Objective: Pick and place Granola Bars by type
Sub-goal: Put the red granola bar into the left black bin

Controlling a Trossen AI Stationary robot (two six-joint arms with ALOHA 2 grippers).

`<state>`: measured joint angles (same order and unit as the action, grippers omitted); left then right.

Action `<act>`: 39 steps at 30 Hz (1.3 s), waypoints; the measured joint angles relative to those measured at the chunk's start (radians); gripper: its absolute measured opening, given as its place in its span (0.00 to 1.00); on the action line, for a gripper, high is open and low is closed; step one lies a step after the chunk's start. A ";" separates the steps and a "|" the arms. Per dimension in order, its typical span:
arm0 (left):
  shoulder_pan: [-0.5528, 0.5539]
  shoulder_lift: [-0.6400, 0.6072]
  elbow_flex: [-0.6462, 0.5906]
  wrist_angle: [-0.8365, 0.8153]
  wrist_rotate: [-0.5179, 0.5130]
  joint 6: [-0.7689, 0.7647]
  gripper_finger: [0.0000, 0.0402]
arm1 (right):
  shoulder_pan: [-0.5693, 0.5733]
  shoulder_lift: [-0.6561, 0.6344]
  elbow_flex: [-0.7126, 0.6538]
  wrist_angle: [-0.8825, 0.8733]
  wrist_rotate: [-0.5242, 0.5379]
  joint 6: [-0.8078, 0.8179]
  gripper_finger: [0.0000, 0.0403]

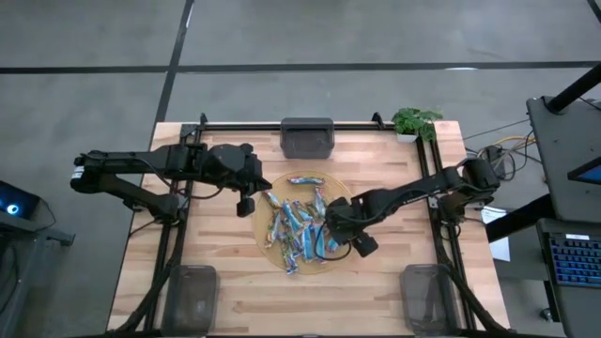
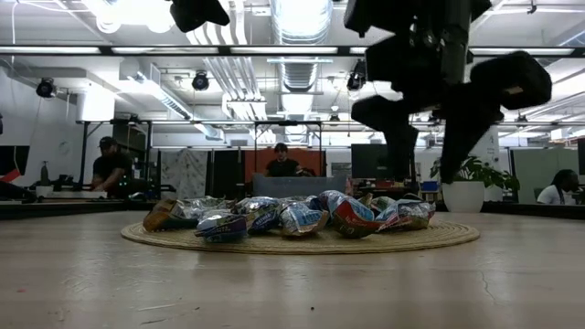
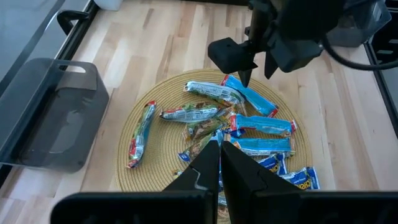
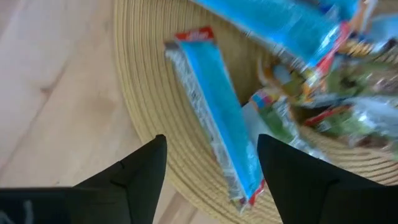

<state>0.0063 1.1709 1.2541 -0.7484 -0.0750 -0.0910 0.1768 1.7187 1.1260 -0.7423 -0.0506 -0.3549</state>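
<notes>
My right hand (image 4: pixel 211 163) hangs low over the near-right edge of the round woven straw mat (image 1: pixel 268 246), its two dark fingers (image 4: pixel 140 168) spread apart on either side of a bright blue foil-wrapped granola bar (image 4: pixel 219 134) that lies at the mat's rim; the fingers straddle it without yet pressing on it. My right arm (image 1: pixel 413 195) reaches in from the right side of the pale wooden counter (image 1: pixel 235 300), stretched long and slanting down toward the mat's centre, wrist bent so the hand points at the pile.

My left hand (image 1: pixel 246 205) waits just beside the mat's left edge, fingers (image 3: pixel 208 165) pressed together and holding nothing, with the left arm (image 1: pixel 141 174) stretched in from the counter's left side.

The heap of shiny foil-wrapped granola bars (image 1: pixel 299 223), in blue, blue-white and red-brown wrappers, lies piled on the mat in the middle of the counter; one red-edged bar (image 3: pixel 141 134) lies apart from the heap near the mat's edge.

Translucent grey rectangular bins stand at the counter's far edge (image 1: pixel 307 137) and at its two near corners (image 1: pixel 192 291) (image 1: pixel 428 293). A small potted green plant (image 1: pixel 415 122) stands at the far right corner.
</notes>
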 joint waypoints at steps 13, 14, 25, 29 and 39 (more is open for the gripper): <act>0.000 0.000 0.000 0.000 0.000 -0.011 0.00 | -0.001 0.000 -0.084 0.053 0.080 0.004 0.59; 0.000 0.000 0.000 0.000 0.000 -0.015 0.00 | -0.001 0.000 -0.085 0.059 0.080 0.004 0.59; 0.000 0.000 0.000 0.000 0.000 -0.018 0.00 | 0.000 0.000 -0.100 0.148 0.125 0.003 0.59; 0.000 0.000 0.000 0.000 0.000 -0.023 0.00 | -0.001 0.000 -0.113 0.171 0.130 0.004 0.59; 0.000 0.000 0.000 0.000 0.000 -0.023 0.00 | -0.001 0.000 -0.122 0.173 0.130 0.007 0.58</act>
<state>0.0061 1.1710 1.2543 -0.7483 -0.0752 -0.1140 0.1761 1.7187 1.0042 -0.5691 0.0794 -0.3476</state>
